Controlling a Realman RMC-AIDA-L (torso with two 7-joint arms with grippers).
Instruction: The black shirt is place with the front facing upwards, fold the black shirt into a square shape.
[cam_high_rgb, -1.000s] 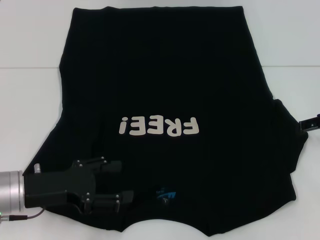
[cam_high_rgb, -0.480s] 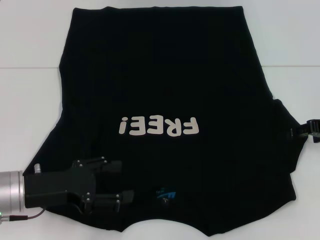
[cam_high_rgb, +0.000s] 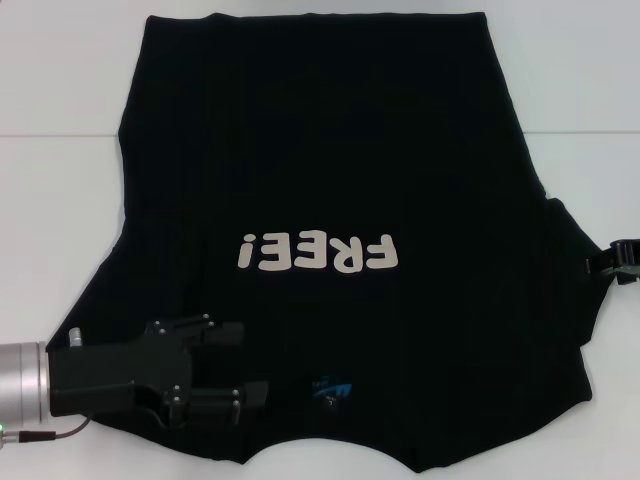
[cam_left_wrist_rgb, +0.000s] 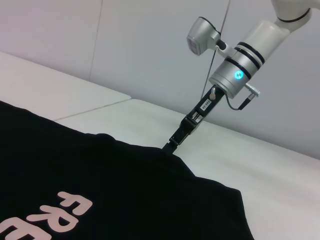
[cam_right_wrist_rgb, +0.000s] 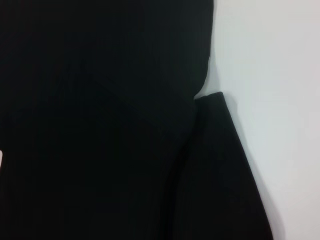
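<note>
Black shirt (cam_high_rgb: 320, 170): we record it spread flat, front up, on the white table (cam_high_rgb: 50, 200), its cream "FREE!" lettering (cam_high_rgb: 318, 253) reading upside down from the head view and a small blue neck mark (cam_high_rgb: 331, 386) near the collar edge closest to us. No containers are in our view. Edges: the hem lies at the far side of the table; the near collar edge curves along the bottom of the head view; the sleeve on our right side is folded in, leaving a notch of bare table against the body in the right wrist view. Bare white table runs along both sides of the shirt. Left gripper (cam_high_rgb: 240, 363): over the near left shoulder area beside the collar, fingers apart; whether they touch the cloth we cannot tell. Right gripper (cam_high_rgb: 612, 262): at the right sleeve edge, its tip meeting the cloth in the left wrist view; the state of its fingers we cannot tell.
</note>
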